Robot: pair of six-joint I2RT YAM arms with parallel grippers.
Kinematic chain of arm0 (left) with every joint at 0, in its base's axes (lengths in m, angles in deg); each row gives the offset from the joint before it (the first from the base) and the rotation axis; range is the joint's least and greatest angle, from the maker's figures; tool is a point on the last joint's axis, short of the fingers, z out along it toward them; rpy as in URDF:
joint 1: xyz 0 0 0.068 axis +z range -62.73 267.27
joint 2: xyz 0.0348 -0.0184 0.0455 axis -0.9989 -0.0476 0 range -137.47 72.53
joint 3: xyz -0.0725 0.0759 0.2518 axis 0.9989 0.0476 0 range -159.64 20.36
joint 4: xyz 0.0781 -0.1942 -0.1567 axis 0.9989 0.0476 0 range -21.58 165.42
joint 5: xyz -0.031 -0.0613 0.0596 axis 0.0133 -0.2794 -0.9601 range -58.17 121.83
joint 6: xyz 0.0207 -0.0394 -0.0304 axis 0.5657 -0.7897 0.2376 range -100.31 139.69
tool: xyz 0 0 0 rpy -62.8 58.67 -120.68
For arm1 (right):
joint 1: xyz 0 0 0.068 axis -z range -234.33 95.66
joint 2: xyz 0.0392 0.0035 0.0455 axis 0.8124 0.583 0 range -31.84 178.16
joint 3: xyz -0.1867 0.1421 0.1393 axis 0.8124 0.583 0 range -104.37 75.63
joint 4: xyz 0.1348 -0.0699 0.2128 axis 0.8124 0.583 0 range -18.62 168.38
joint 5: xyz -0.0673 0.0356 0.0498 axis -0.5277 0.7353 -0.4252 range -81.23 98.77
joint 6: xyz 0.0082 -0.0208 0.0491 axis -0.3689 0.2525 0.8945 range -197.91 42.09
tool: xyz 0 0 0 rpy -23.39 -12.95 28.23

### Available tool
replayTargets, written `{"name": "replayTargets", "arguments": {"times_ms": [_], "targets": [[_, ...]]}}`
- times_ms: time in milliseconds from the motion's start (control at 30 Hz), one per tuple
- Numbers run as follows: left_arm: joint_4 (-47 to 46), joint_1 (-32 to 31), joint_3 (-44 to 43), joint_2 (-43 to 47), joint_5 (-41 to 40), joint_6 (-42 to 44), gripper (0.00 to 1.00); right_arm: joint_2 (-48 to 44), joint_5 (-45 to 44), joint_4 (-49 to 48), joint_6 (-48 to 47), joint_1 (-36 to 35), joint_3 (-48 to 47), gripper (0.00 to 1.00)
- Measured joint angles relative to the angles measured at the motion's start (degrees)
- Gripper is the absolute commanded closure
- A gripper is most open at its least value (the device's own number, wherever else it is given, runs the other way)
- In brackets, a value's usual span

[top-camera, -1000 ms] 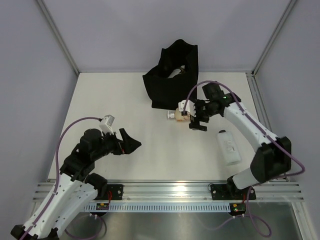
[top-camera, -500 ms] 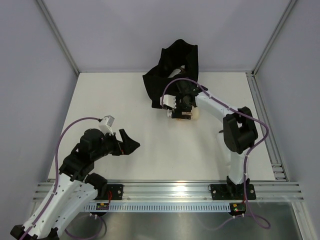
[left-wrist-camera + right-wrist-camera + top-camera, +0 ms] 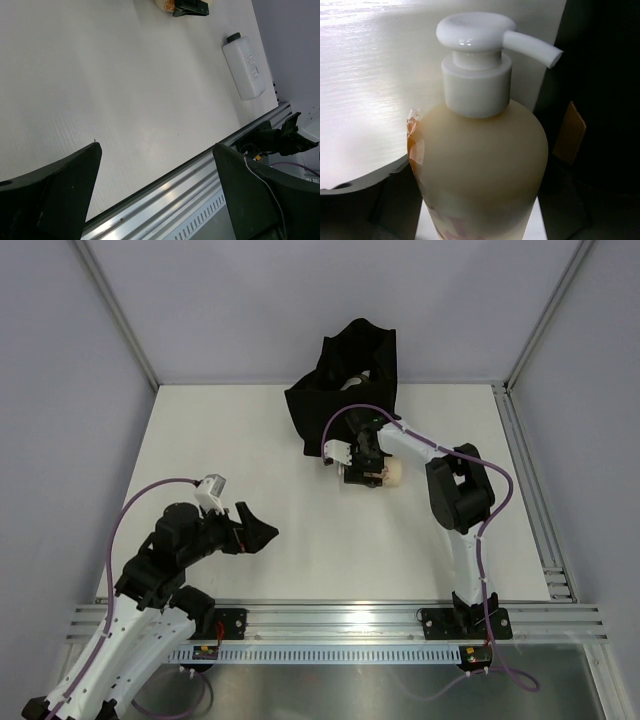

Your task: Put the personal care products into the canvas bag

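Right hand was closed around the cream pump bottle, just in front of the black canvas bag and close to its near wall. The bottle's white nozzle pointed toward the bag, whose tan label showed just beside the bottle. Left hand hung wide and held nothing, well apart from the bag, over the table. A flat white bottle lay on the table, outside the bag

Cream pump base cut off, btm edge.
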Motion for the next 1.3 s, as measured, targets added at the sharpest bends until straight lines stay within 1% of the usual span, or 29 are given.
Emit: {"name": "replayTargets", "arguments": {"times_ms": [33, 67, 100, 200, 300, 367, 433, 500, 600, 700, 767, 867, 967, 1067, 1200, 1300], "targets": [[0.0, 0.0, 0.0, 0.4, 0.0, 0.0, 0.01, 0.0, 0.2, 0.4, 0.7, 0.0, 0.0, 0.68], [0.0, 0.0, 0.0, 0.8, 0.0, 0.1, 0.01, -0.2, 0.3, 0.4, 1.3, 0.0, 0.2, 0.75], [0.0, 0.0, 0.0, 1.0, 0.0, 0.1, 0.01, -0.5, 0.7, 0.4, 1.9, 0.1, 0.7, 0.79], [0.0, 0.0, 0.0, 1.5, 0.2, 0.2, 0.01, -3.2, 2.8, -0.3, 4.0, 0.2, 4.2, 1.00], [0.0, 0.0, 0.0, 2.3, 0.2, 0.2, 0.01, -8.1, 8.5, 1.9, 7.9, 0.2, 8.5, 1.00], [0.0, 0.0, 0.0, 2.7, 0.2, 0.2, 0.01, -11.3, 13.2, 4.2, 11.3, 0.2, 9.3, 1.00], [-0.1, 0.0, 0.0, 3.0, 0.2, 0.2, 0.01, -14.6, 18.8, 6.1, 15.3, 0.2, 8.5, 1.00], [-0.2, 0.0, 0.0, 3.0, 0.2, 0.2, 0.01, -16.8, 24.3, 8.1, 19.3, 0.2, 5.2, 1.00], [-0.3, 0.0, 0.0, 3.0, 0.3, 0.3, 0.01, -17.3, 32.6, 9.9, 25.9, 0.2, -4.3, 1.00], [-0.3, 0.0, 0.0, 3.0, 0.4, 0.6, 0.01, -16.1, 39.2, 10.8, 33.5, 0.5, -18.1, 1.00], [-0.4, 0.0, 0.0, 3.0, 0.4, 1.0, 0.01, -14.8, 42.9, 8.4, 39.5, 1.2, -27.8, 1.00], [-0.8, 0.0, 0.0, 2.9, 0.5, 1.7, 0.01, -13.9, 45.9, 0.5, 49.7, 3.8, -37.8, 1.00], [-1.8, 0.0, 0.0, 2.0, 0.6, 2.6, 0.01, -10.5, 43.9, -5.6, 57.2, 6.5, -47.1, 1.00], [-3.0, 0.0, -0.5, -0.6, 0.7, 3.7, 0.01, -5.3, 36.2, -12.9, 61.4, 7.9, -53.9, 1.00], [-4.0, 0.0, -1.7, -5.3, 1.2, 5.2, 0.01, 1.7, 24.2, -21.7, 63.3, 8.0, -55.2, 1.00], [-4.7, 0.0, -2.2, -7.1, 1.5, 5.7, 0.01, 6.2, 17.9, -25.6, 62.6, 8.0, -51.8, 1.00]]}}
